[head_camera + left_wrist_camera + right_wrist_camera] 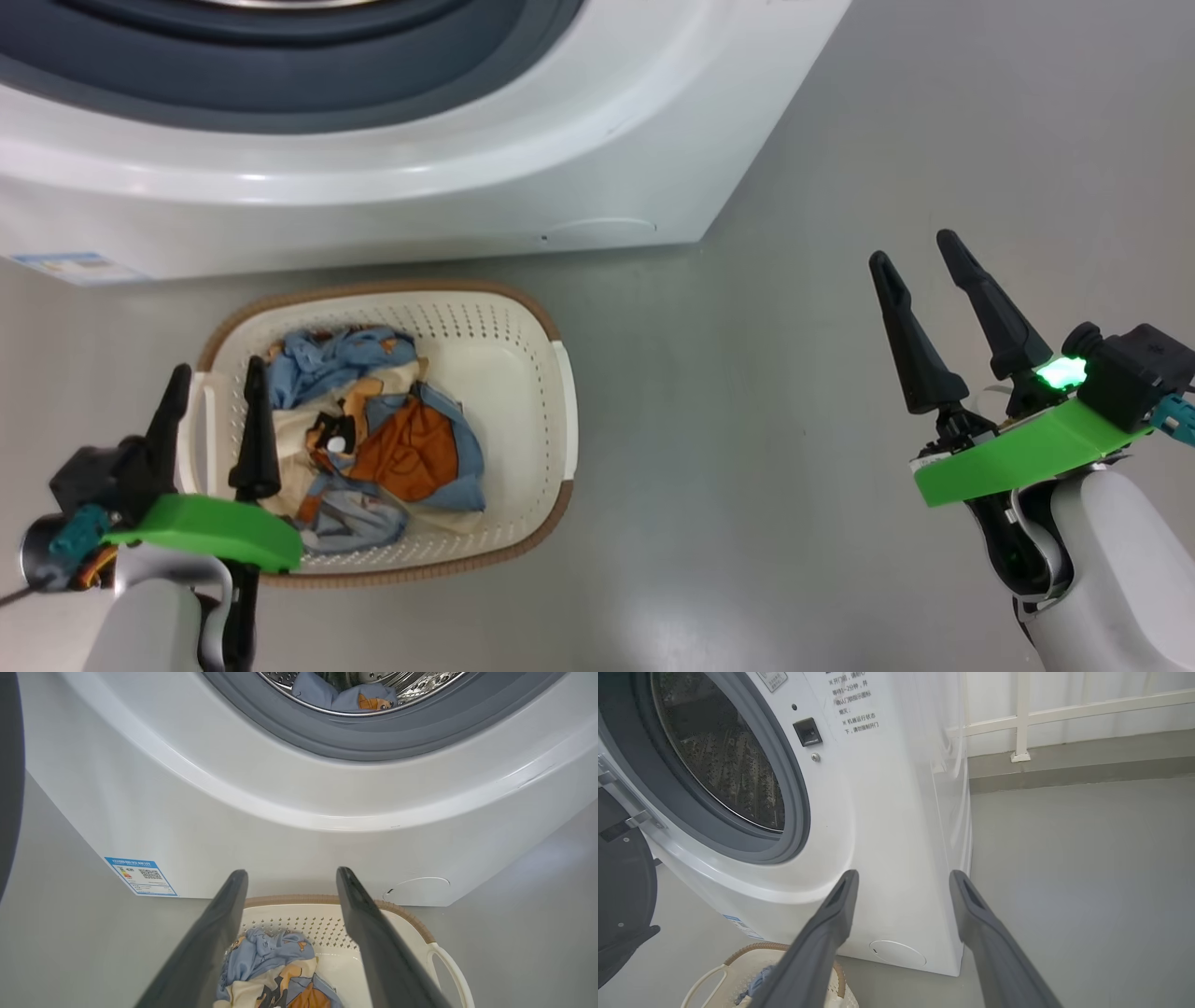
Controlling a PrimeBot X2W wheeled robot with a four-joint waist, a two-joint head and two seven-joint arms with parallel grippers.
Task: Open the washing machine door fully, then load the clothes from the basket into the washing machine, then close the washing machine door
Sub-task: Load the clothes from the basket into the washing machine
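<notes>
In the head view we see the basket [509, 369] on the floor [747, 420], just in front of the washing machine [467, 177], with the clothes [392, 439] heaped toward the basket's left half. Our left tool [217, 370] hovers over the basket's left rim, fingers spread and holding nothing. The right tool [913, 249], equally spread and empty, hangs well to the right of the basket. In the left wrist view the fingers frame the basket's far wall with the heap below them, and beyond the basket one printed piece [343, 697] lies in the drum [420, 686]. In the right wrist view the washing machine door [621, 891] stands swung wide, off to the basket's left, so the opening above the basket is free. We judge the step to be the next pick. We should bring the left tool toward the basket's middle, lower it into the thick of the heap, pinch deep enough to gather blue and cream cloth together, and lift clear of the basket's rim before swinging to the drum.
</notes>
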